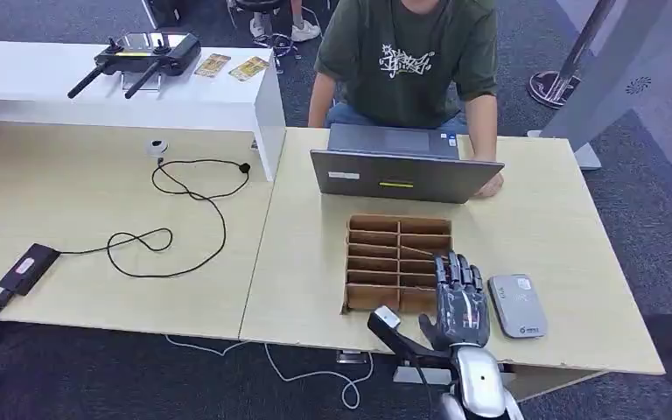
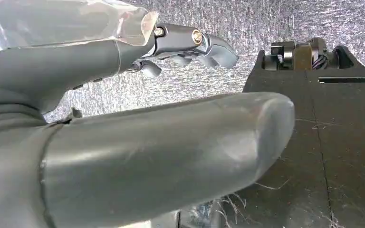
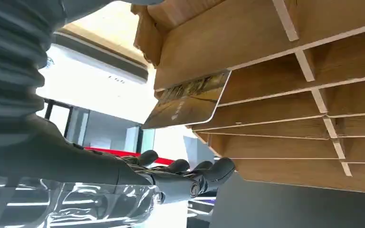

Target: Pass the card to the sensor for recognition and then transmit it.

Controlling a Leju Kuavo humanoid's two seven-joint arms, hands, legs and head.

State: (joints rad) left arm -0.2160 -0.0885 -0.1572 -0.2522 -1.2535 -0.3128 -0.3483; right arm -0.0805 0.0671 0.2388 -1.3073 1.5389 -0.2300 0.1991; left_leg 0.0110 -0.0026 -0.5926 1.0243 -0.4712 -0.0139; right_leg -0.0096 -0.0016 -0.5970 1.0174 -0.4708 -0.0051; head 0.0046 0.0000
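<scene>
Just beside card [image 3: 190,102] — right hand [image 1: 460,297]

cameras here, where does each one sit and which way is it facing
Head view: high on the robot, looking forward and down at the table, wooden rack, sensor and laptop; the right robot hand reaches in from below.
Left wrist view: behind the left robot hand, aimed at grey carpet.
Right wrist view: behind the right robot hand, looking up close at the rack and a card sticking out of a slot.
Shared: head and right wrist views both show the rack and right robot hand.
</scene>
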